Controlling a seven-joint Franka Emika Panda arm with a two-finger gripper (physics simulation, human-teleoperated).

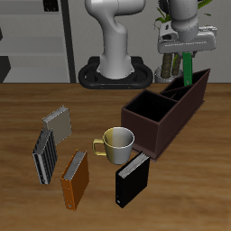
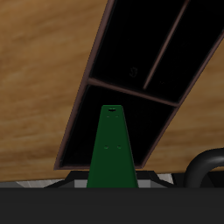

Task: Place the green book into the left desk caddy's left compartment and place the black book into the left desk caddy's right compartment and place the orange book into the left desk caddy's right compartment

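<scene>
Green slim hardback book hangs pinched in your gripper, upper right, above the long maroon-brown desk caddy.

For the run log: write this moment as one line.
gripper: shut on bright green book | over maroon desk caddy, taller end | black book, orange book: on table

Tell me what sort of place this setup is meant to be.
Probably a study or office desk, rendered in simulation: a wooden table carries a desk caddy, scattered books such as the orange book and black book, and a mug. Shelving stands behind.
</scene>
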